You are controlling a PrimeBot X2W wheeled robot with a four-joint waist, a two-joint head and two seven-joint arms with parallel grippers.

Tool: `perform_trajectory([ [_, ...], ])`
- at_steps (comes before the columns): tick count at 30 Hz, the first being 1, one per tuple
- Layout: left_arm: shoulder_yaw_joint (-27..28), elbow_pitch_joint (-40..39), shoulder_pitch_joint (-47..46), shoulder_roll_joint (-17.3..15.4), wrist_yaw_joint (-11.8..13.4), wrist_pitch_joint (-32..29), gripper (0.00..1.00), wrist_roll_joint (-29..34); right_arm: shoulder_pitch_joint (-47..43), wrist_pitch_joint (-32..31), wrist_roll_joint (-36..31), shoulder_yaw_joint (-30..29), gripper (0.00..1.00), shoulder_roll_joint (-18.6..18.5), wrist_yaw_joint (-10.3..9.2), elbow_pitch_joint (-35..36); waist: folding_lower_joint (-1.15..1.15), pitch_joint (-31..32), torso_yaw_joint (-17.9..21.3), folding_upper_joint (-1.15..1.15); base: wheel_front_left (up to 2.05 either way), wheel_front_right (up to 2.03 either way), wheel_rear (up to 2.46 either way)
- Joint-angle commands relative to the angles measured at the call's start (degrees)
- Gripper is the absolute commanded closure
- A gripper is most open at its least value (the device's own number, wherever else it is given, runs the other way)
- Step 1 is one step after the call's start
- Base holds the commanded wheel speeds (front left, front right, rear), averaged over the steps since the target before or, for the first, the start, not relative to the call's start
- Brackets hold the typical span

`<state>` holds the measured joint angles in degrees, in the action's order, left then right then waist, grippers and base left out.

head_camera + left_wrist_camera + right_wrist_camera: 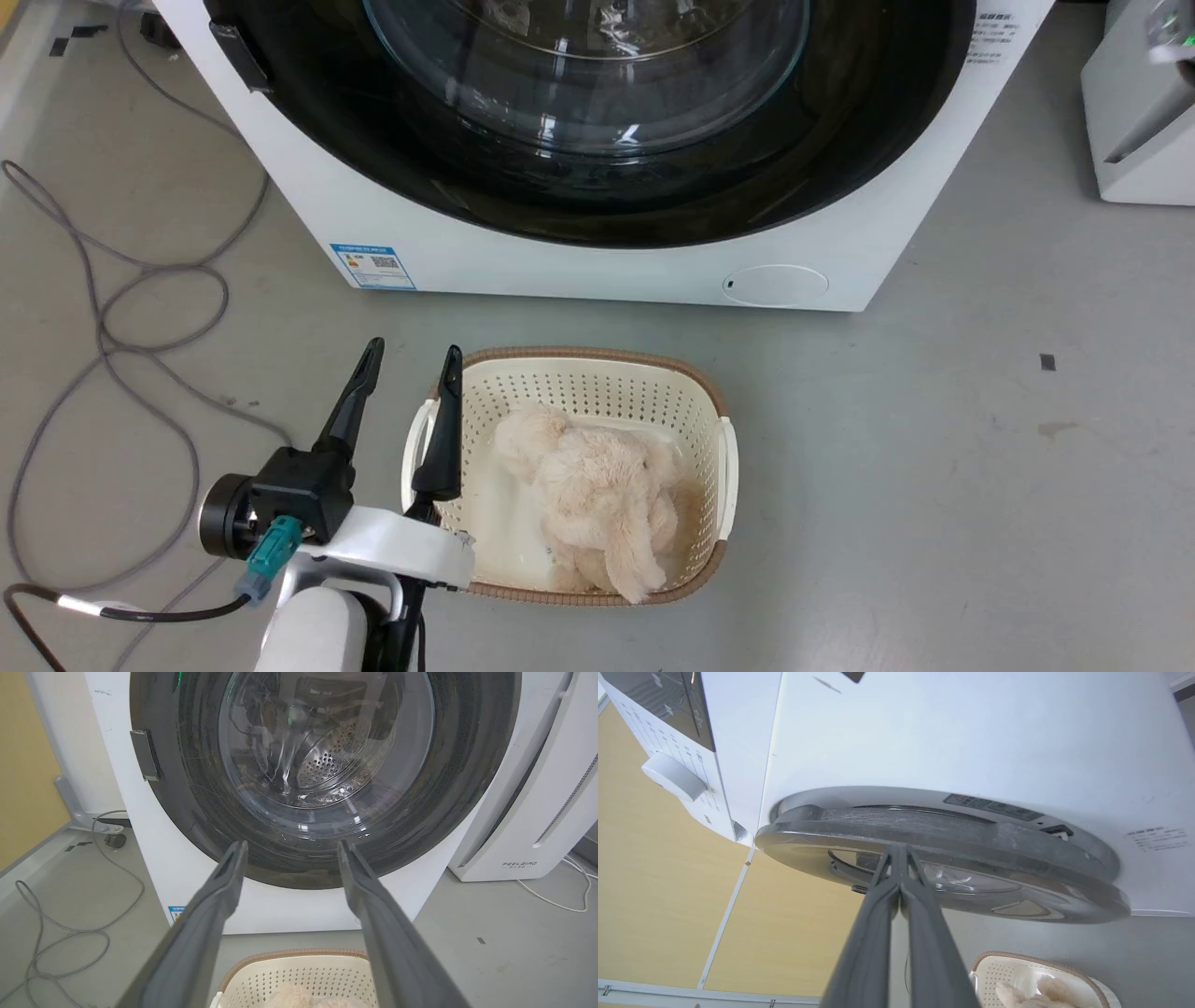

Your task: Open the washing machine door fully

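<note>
Right end effector (899, 849), pinched narrow, meets glossy black washing machine door (952, 833); left end effector (415, 348) wide.

Left gripper (289, 847) fingers spread wide, nothing between them, tips over the lower rim of the washing machine door (322, 765). Drum holes show through the glass. Washing machine (140, 858) stands on grey floor (514, 961). Perforated basket (299, 970) sits near its front edge. FEELBIRD appliance (537, 812) at view right, loose cable (70, 933) at view left.
</note>
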<state>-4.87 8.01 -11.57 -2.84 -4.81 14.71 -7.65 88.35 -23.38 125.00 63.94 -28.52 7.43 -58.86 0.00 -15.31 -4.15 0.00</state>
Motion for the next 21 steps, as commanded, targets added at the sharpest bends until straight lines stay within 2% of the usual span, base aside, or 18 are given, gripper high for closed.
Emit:
perform_trajectory([
  [1,-0.05,-0.16,0.22,-0.04,-0.15,0.29,0.0,0.07,-0.77,0.79,0.86,-0.45,1.0,-0.16,0.06,0.0,0.0,-0.19,-0.05,0.0,0.0,0.0,0.0],
  [8,0.05,-0.96,-0.61,-0.04,-0.29,0.29,0.0,0.27,0.43,3.74,2.12,-0.05,1.0,0.78,0.06,-0.76,0.0,-2.34,-0.49,0.0,0.0,0.0,0.0],
  [21,0.49,-1.28,-2.35,-0.04,-0.2,0.29,0.0,0.79,4.3,5.01,1.59,4.93,1.0,4.48,0.06,-4.46,0.0,-5.71,-1.43,0.0,0.0,0.0,0.0],
])
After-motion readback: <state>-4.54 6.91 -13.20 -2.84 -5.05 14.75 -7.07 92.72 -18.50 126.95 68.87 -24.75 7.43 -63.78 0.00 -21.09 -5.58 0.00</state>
